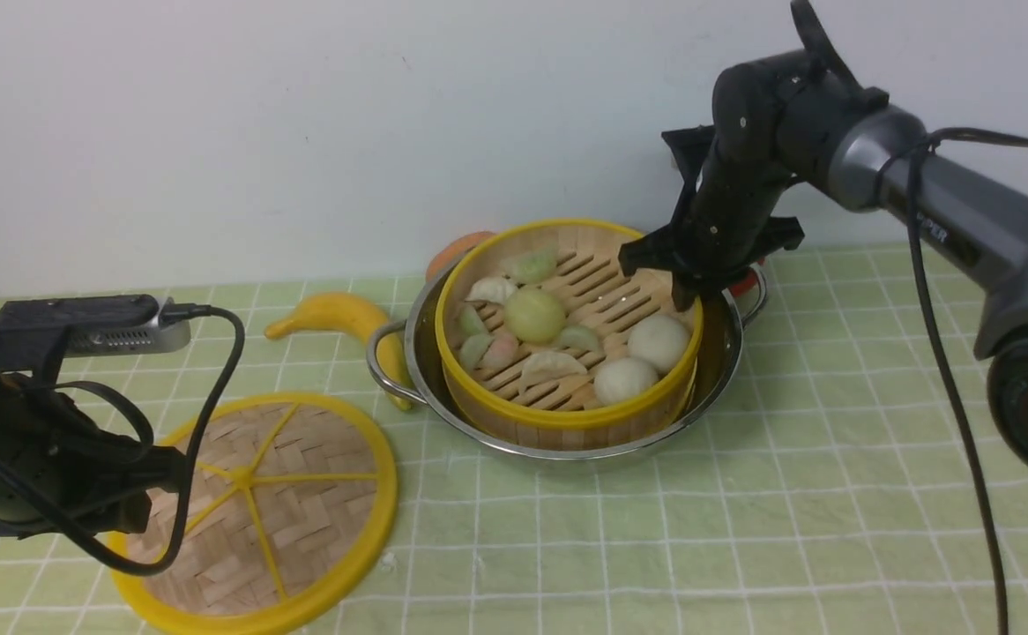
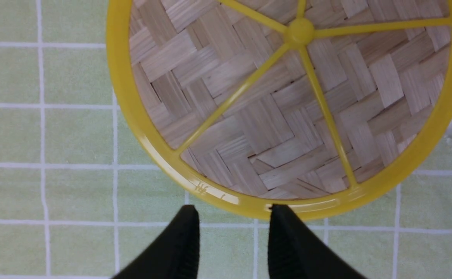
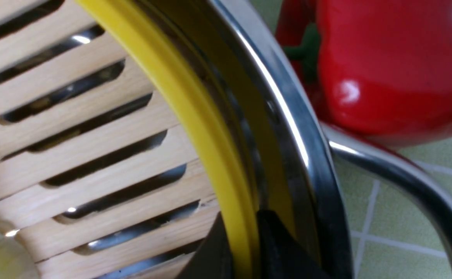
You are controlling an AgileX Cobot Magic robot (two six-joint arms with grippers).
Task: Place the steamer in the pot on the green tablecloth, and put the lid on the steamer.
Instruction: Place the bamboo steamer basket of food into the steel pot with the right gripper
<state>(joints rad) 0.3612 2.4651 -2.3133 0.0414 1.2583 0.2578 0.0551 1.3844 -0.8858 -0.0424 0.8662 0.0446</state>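
So here's where I'm at: my right gripper (image 1: 689, 291) is pinched onto the yellow rim of the steamer (image 1: 567, 419). One finger is inside the basket and the other is down in the gap by the wall of the pot (image 1: 584, 451) (the right wrist view shows it best, with the yellow rim squeezed between my two black tips). The steamer sits inside the pot with its dumplings and buns (image 1: 659, 342) on the slatted floor. The pot stands on the green tablecloth (image 1: 655, 547), toward the back wall. My left gripper (image 2: 234, 212) has its jaws apart with nothing between them, tips well above the edge of the lid (image 1: 302, 511). One tip overlaps the rim in the wrist view, but it's not actually touching. The lid lies flat on the cloth, spokes up, to the left of the pot and closer to me, not touching it. A banana (image 1: 329, 313) lies by the pot's left handle, a red pepper (image 3: 385, 66) sits just beside the right handle, and something orange (image 1: 452, 251) peeks out behind the pot.
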